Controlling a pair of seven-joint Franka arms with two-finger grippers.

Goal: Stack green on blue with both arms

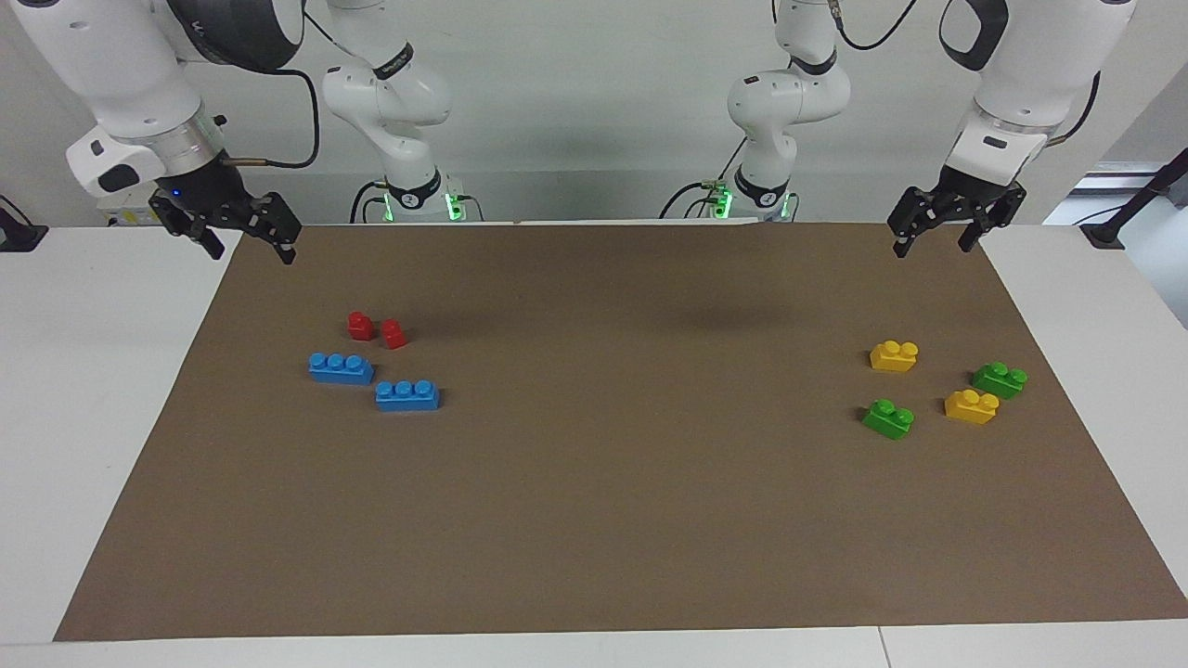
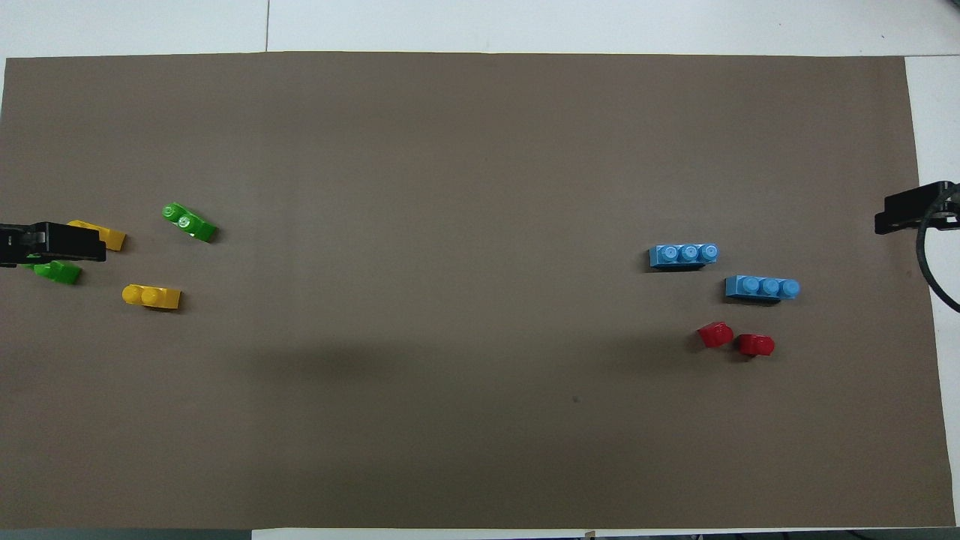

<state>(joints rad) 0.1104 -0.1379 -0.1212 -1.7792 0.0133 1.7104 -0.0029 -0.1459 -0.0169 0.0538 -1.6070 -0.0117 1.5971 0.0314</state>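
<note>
Two green bricks lie on the brown mat toward the left arm's end, one (image 1: 888, 418) (image 2: 189, 222) farther from the robots than the other (image 1: 1000, 378) (image 2: 58, 271). Two blue bricks lie toward the right arm's end, one (image 1: 407, 395) (image 2: 683, 256) farther from the robots than the other (image 1: 342, 367) (image 2: 762, 288). My left gripper (image 1: 934, 246) (image 2: 52, 244) hangs open and empty over the mat's edge at its own end. From above it partly covers the nearer green brick. My right gripper (image 1: 251, 249) (image 2: 911, 211) hangs open and empty over the mat's edge at its end.
Two yellow bricks (image 1: 894, 355) (image 1: 971, 406) lie among the green ones; they also show in the overhead view (image 2: 152, 296) (image 2: 97, 234). Two small red bricks (image 1: 360, 325) (image 1: 393, 333) lie just nearer to the robots than the blue ones. The brown mat (image 1: 594, 520) covers the white table.
</note>
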